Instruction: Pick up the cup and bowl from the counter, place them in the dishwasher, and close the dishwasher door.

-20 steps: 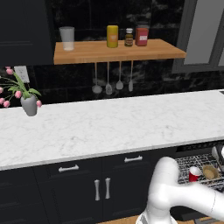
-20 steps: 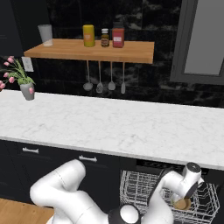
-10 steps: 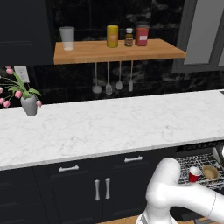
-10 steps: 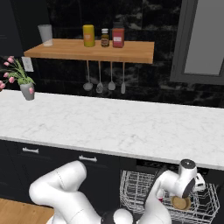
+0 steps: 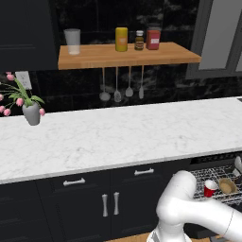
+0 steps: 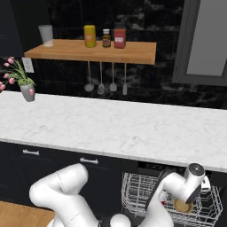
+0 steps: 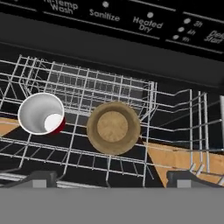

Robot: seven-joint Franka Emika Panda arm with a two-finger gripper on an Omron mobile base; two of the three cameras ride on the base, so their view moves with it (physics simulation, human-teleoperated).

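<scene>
Bowl [image 7: 113, 127] sits upright in the dishwasher [image 6: 153, 167] wire rack [image 7: 100, 92], mouth up, directly below the gripper [image 7: 111, 177]. Jaws spread wide, holding nothing. Cup [image 7: 42, 113] just beside the bowl, apart from it, white inside showing. Control strip [image 7: 131, 19] runs beyond the bowl. Thin rack wires surround both. Counter [image 5: 118, 137] above the rack carries a flower vase [image 5: 31, 113] far off.

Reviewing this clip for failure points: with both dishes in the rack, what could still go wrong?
1. The open gripper hangs just over the bowl and could knock it when it pulls out.
2. The cup sits close beside the bowl, so a nudge may tip it.
3. The wire rack looks pulled out, which could block the door.
</scene>
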